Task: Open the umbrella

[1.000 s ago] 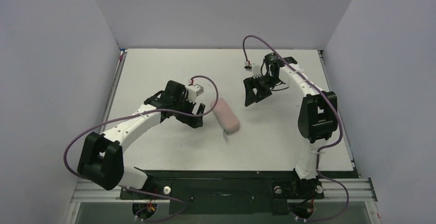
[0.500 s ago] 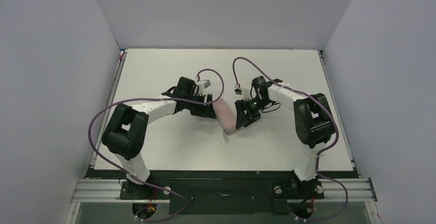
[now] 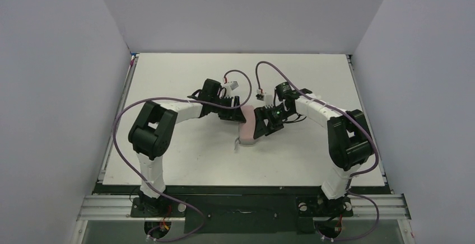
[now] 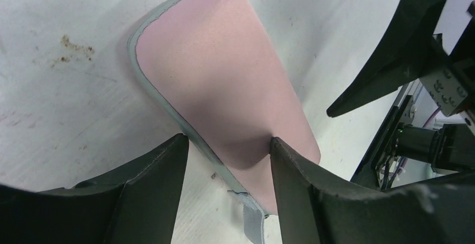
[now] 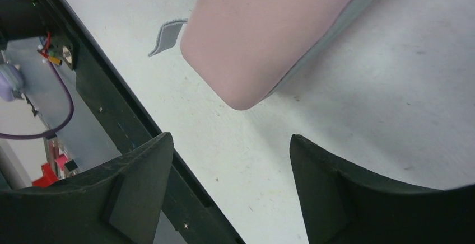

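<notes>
The umbrella is out of view. A pink oval case (image 3: pixel 247 132) with a grey seam lies mid-table. My left gripper (image 3: pixel 237 114) reaches it from the left. In the left wrist view the jaws of the left gripper (image 4: pixel 227 142) straddle the near end of the case (image 4: pixel 224 70): one finger dents the pink shell, the other meets the grey seam. My right gripper (image 3: pixel 261 124) sits against the case's right side. In the right wrist view the right gripper (image 5: pixel 229 139) is open and holds nothing, with the rounded end of the case (image 5: pixel 269 37) ahead of its tips.
A grey strap tab (image 4: pixel 255 221) trails from the case onto the white table (image 3: pixel 185 160). The black rail (image 5: pixel 112 93) at the table's near edge runs beneath the right gripper's view. Grey walls enclose the table on three sides.
The left gripper moved right and narrowed around the case's end. The right gripper came in from the back right to the case's side. The case swung, its near end shifting left.
</notes>
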`<state>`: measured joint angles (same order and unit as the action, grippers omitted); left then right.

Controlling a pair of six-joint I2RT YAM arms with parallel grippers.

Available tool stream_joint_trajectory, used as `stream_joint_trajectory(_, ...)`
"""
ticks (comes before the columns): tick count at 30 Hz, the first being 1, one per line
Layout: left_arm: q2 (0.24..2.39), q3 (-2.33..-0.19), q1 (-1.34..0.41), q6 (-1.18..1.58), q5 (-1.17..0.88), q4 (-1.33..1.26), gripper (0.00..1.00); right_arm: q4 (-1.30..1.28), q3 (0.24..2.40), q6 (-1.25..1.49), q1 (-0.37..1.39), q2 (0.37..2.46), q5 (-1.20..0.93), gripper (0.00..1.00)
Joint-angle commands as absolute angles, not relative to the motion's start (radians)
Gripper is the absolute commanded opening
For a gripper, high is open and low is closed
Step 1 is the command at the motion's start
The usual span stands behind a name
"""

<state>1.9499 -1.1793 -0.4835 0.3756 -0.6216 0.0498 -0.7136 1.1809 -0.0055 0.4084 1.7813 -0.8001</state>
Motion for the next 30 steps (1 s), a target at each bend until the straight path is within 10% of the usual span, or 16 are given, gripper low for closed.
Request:
stream_joint_trajectory(1, 2.006, -1.255, -0.489, 0.383, -0.680, -0.038, 0.52, -0.676, 1.196, 0.040, 0.372, 1.720, -0.769, 0.73)
stream_joint_trajectory(16, 2.043, -1.452, -0.415, 0.324, -0.716, 0.019, 0.64, -0.568, 1.151, 0.170, 0.333, 1.704, -0.693, 0.74)
stream_joint_trajectory(30, 1.234, -0.714, -0.430, 0.092, -0.555, -0.055, 0.69, -0.287, 1.102, 0.424, 0.377, 1.801, -0.731, 0.72)
